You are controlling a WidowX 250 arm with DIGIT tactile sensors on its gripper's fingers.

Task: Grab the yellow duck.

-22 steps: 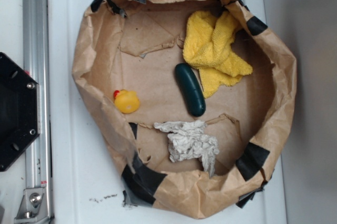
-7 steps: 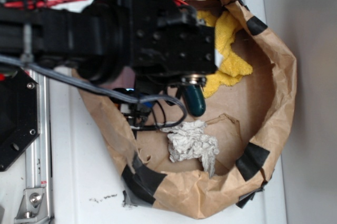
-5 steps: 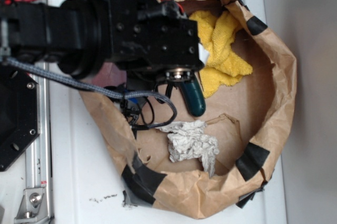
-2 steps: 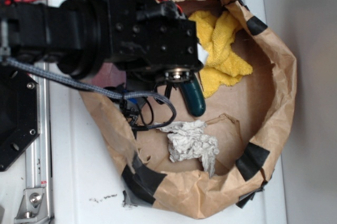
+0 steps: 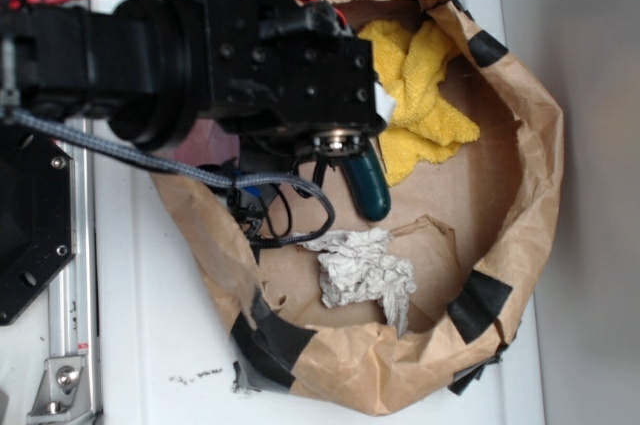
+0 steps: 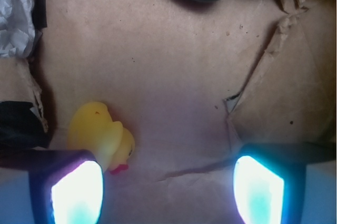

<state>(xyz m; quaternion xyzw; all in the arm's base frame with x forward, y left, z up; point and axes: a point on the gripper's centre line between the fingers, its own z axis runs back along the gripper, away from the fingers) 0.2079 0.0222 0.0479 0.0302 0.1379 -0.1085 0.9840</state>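
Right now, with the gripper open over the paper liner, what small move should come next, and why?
Probably a small sideways shift toward the yellow duck. In the wrist view the open gripper straddles mostly bare brown paper, and the duck sits at one finger rather than centred, so closing now would likely clip it.

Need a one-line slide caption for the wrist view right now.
Open gripper above the brown paper, yellow duck beside one fingertip.

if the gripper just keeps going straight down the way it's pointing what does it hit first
Probably bare brown paper. The open jaws frame the paper floor; the duck sits off-centre, against the one jaw at the view's left, so that jaw might clip it. Depth is unclear.
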